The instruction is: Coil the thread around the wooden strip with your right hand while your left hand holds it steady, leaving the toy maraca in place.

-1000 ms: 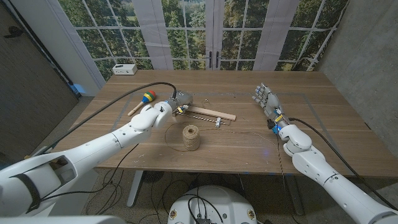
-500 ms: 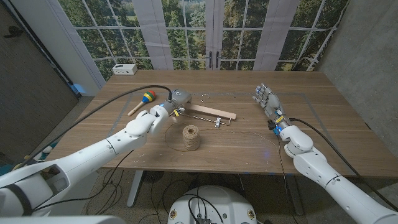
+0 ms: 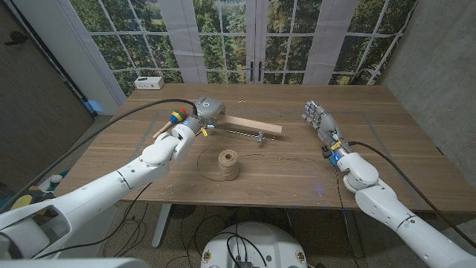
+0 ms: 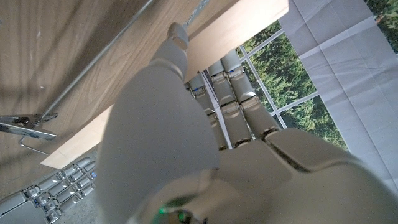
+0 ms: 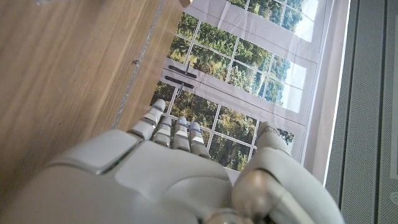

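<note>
One small white box [image 3: 149, 83] sits at the worktop's far left corner. One toy maraca, with a pale wooden handle and a head striped red, yellow and blue [image 3: 170, 121], lies toward the worktop's left edge, just beside the left hand. The left hand [image 3: 202, 114] grips the left end of the one long, flat, pale wooden strip [image 3: 253, 125], which is held up above the middle of the worktop toward the far edge; in the left wrist view the fingers [image 4: 231, 81] curl against the strip's edge while the thumb lies across its face. One small metal clip [image 3: 261, 137] sits against the strip's near edge toward its right end, and a thin metal rod [image 4: 106, 48] is held up off the worktop with the strip. One upright spool of tan jute thread [image 3: 228, 164] stands near the middle of the worktop, toward the near edge, and a thin loose strand [image 3: 297, 161] runs from it in a loop and trails to the right. The right hand [image 3: 319, 119] is near the worktop's right edge, well apart from the strip, holding nothing with its fingers extended together.
</note>
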Motion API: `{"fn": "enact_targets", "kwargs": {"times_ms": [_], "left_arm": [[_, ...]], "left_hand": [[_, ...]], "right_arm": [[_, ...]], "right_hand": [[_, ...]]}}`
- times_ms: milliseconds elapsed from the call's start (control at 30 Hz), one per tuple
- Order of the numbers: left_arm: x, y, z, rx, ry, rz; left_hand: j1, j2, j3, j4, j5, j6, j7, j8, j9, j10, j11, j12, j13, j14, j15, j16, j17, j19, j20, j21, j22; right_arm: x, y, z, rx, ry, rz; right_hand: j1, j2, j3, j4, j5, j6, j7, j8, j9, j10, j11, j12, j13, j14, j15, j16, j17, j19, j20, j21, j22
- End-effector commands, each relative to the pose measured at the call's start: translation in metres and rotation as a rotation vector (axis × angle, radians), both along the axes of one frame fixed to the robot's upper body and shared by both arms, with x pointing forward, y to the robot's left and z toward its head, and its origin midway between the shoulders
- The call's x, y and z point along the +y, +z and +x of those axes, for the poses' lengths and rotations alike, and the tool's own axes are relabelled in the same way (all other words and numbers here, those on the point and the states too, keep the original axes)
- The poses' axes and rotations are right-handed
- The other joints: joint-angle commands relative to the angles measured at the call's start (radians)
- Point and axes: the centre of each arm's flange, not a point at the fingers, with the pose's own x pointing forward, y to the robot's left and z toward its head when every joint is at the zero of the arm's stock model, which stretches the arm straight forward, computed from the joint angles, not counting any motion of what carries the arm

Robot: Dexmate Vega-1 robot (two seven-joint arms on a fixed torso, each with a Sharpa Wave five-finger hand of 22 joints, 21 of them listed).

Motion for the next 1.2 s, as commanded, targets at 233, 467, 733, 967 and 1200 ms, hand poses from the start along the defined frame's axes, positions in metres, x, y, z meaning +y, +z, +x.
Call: {"fn": "enact_targets", "kwargs": {"times_ms": [233, 467, 733, 967, 1200], "left_arm": [[0.015, 0.018, -0.028, -0.105, -0.003, -0.037], [0.019, 0.021, -0.035, -0.144, -0.012, -0.042], [0.028, 0.024, -0.040, -0.170, -0.006, -0.063], [0.035, 0.027, -0.046, -0.205, 0.003, -0.076], [0.040, 0.033, -0.051, -0.215, 0.003, -0.102]], "left_hand": [[0.070, 0.061, 0.004, 0.004, 0.003, 0.174, 0.031, -0.008, -0.003, 0.028, -0.015, -0.006, 0.138, 0.169, -0.238, 0.002, 0.218, 0.039, -0.072, 0.023, 0.007], [0.072, 0.060, 0.003, 0.006, 0.003, 0.178, 0.033, -0.010, -0.005, 0.030, -0.015, -0.008, 0.141, 0.170, -0.238, 0.001, 0.222, 0.036, -0.072, 0.034, 0.009], [0.074, 0.059, 0.001, 0.007, 0.002, 0.182, 0.034, -0.014, -0.007, 0.033, -0.015, -0.011, 0.144, 0.175, -0.237, 0.001, 0.227, 0.032, -0.071, 0.048, 0.010], [0.076, 0.059, 0.000, 0.008, 0.002, 0.181, 0.035, -0.019, -0.008, 0.033, -0.016, -0.014, 0.148, 0.177, -0.238, 0.001, 0.232, 0.028, -0.071, 0.060, 0.010], [0.078, 0.059, -0.001, 0.009, 0.002, 0.182, 0.032, -0.024, -0.009, 0.032, -0.011, -0.019, 0.150, 0.174, -0.242, -0.003, 0.237, 0.021, -0.071, 0.073, 0.010]], "right_arm": [[0.017, 0.004, -0.045, -0.095, -0.101, -0.201], [0.025, 0.004, -0.058, -0.106, -0.183, -0.299], [0.038, 0.008, -0.072, -0.174, -0.247, -0.386], [0.051, 0.010, -0.085, -0.236, -0.285, -0.447], [0.063, 0.015, -0.100, -0.282, -0.320, -0.549]], "right_hand": [[0.030, -0.004, 0.007, -0.017, -0.007, 0.010, 0.002, 0.007, 0.006, 0.010, 0.006, 0.002, 0.004, 0.015, 0.006, 0.003, 0.000, 0.011, 0.007, 0.004, 0.004], [0.056, -0.019, 0.009, -0.040, -0.010, 0.051, -0.004, 0.021, 0.007, 0.029, 0.006, 0.008, 0.004, 0.030, 0.008, 0.005, 0.000, 0.017, 0.012, 0.005, 0.005], [0.121, -0.022, 0.028, -0.068, -0.012, 0.113, -0.006, 0.037, 0.010, 0.087, 0.009, 0.026, 0.005, 0.065, 0.004, 0.013, -0.001, 0.047, 0.013, 0.012, 0.005], [0.185, -0.020, 0.046, -0.076, -0.011, 0.180, -0.019, 0.051, 0.012, 0.138, 0.003, 0.039, 0.006, 0.116, 0.000, 0.022, 0.000, 0.076, 0.019, 0.017, 0.005], [0.200, -0.021, 0.049, -0.075, -0.011, 0.186, -0.026, 0.049, 0.012, 0.141, -0.005, 0.037, 0.007, 0.124, -0.004, 0.022, 0.000, 0.076, 0.023, 0.016, 0.005]]}}
